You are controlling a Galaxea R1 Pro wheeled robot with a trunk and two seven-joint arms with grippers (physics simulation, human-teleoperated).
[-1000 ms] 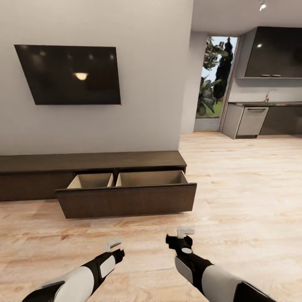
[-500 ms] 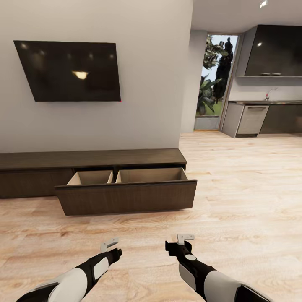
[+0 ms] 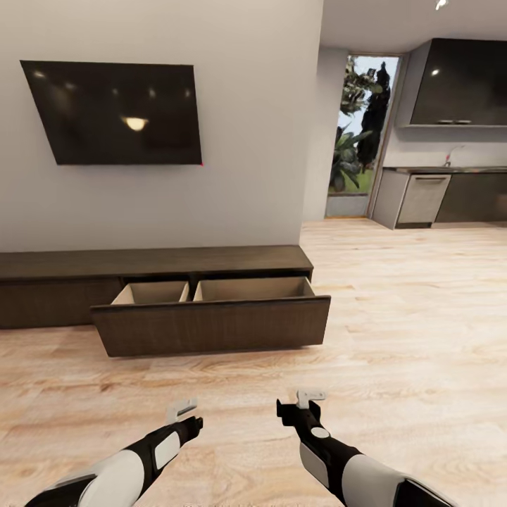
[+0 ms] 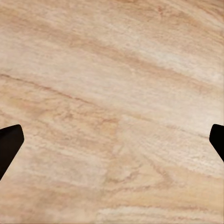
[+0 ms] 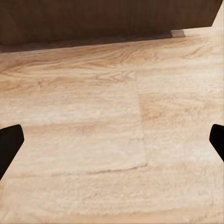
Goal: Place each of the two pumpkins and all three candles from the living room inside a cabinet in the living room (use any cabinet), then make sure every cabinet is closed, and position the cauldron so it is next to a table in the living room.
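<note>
The long dark-brown cabinet [image 3: 155, 264] stands against the wall under a TV. Its wide drawer [image 3: 211, 327] is pulled out, and I see the pale beige inner walls of two compartments but not their bottoms. My left gripper [image 3: 184, 412] and right gripper [image 3: 304, 403] hover low over the wood floor, well in front of the drawer. Both are open with nothing between the fingers. The left gripper [image 4: 112, 144] looks at bare floor. Beyond the right gripper [image 5: 112, 144] is floor and the cabinet's dark front [image 5: 107, 18]. The pumpkins, candles, cauldron and table are out of view.
A black TV [image 3: 116, 113] hangs on the grey wall above the cabinet. To the right the wood floor [image 3: 408, 317] runs on to a kitchen with dark cupboards [image 3: 461, 81], a counter and a glass door [image 3: 359, 134].
The whole picture has shifted: TV and cabinet sit slightly higher in the frame, so the camera has moved. The drawer stays open and both grippers hold about the same pose.
</note>
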